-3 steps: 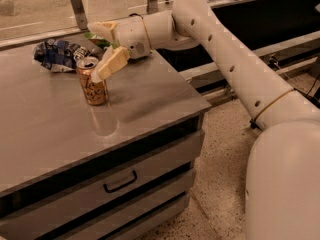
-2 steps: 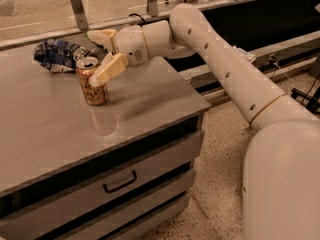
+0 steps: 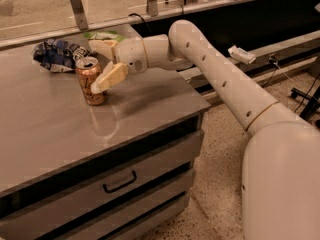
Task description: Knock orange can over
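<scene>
- Compared with 1 second before, the claw (image 3: 95, 65) had come a bit lower and closer to the orange can (image 3: 90, 84), which stayed upright at the same place.
- Its 2 fingers (image 3: 111, 76) stood wide apart and gripped nothing; the lower one seemed to touch the right side of the can near its middle, while the upper one was behind the can.
- The can stood on the grey table (image 3: 50, 134), in its back left part.
- A crumpled blue-and-white bag (image 3: 56, 54) lay just behind the can, and a green bag (image 3: 104, 34) lay behind the claw.
</scene>
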### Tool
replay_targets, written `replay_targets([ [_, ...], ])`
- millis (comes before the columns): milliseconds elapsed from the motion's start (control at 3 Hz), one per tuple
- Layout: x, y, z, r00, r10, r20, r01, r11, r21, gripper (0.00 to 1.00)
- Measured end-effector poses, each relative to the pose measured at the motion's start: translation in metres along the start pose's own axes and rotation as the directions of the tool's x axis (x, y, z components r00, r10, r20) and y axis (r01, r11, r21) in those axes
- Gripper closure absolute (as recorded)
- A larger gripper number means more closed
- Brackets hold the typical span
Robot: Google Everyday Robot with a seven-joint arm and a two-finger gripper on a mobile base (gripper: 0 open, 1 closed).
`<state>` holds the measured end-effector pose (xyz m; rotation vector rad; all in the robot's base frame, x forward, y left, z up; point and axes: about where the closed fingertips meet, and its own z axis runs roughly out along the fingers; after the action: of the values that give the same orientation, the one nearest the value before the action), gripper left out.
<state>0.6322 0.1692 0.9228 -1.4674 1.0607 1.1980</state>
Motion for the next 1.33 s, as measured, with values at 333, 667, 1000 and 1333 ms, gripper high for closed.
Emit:
replay_targets([
  [333, 0.0046, -0.0004, 0.0003, 1.000, 0.009, 0.008, -0.009, 1.0000, -0.001, 0.00],
  [667, 0.0089, -0.0002, 0.0016, 1.000, 0.019, 0.009, -0.019, 0.9998, -0.007, 0.12],
  [1000, 0.0124, 0.0010, 0.0038, 1.000, 0.028, 0.007, -0.028, 0.9994, -0.020, 0.35],
  [1333, 0.0137, 0.0028, 0.0054, 0.999, 0.037, 0.013, -0.036, 0.9988, -0.033, 0.59],
])
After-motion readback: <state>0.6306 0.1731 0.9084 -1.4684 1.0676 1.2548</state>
